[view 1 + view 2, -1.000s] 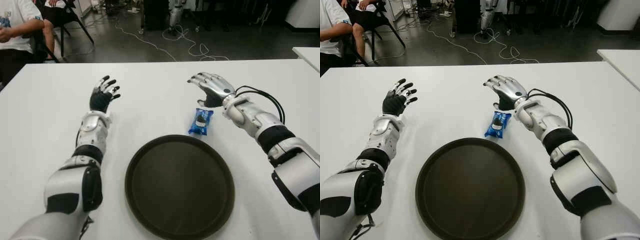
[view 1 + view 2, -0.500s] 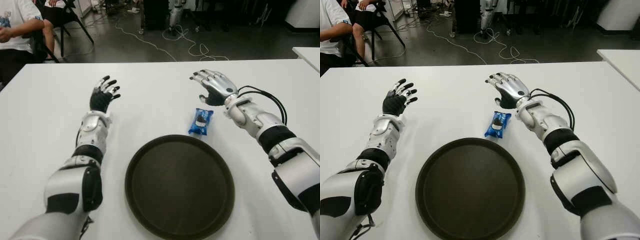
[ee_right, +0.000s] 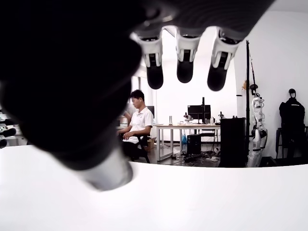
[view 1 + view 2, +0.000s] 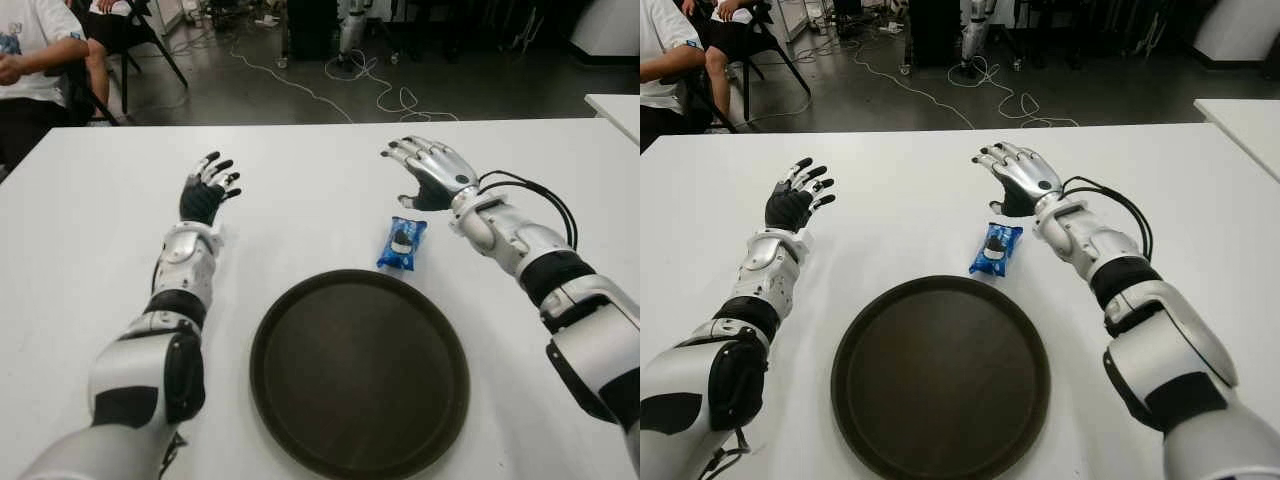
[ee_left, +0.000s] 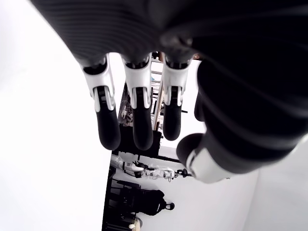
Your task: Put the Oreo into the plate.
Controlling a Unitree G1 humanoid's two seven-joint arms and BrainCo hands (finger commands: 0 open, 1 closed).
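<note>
A blue Oreo packet (image 4: 402, 244) lies on the white table (image 4: 300, 210) just beyond the far right rim of the round dark plate (image 4: 359, 372). My right hand (image 4: 428, 172) hovers a little beyond and to the right of the packet, fingers spread and holding nothing. My left hand (image 4: 207, 190) shows at the left of the table, far from the packet, with its fingers spread and nothing in them. The right wrist view shows extended fingers (image 3: 185, 57), bare table and the room beyond.
A seated person (image 4: 35, 50) is at the far left beyond the table's far edge. Cables (image 4: 380, 95) lie on the dark floor behind. Another white table's corner (image 4: 615, 108) shows at the far right.
My right hand has drifted slightly up and to the right, away from the packet. The packet, the plate and my left hand have not moved.
</note>
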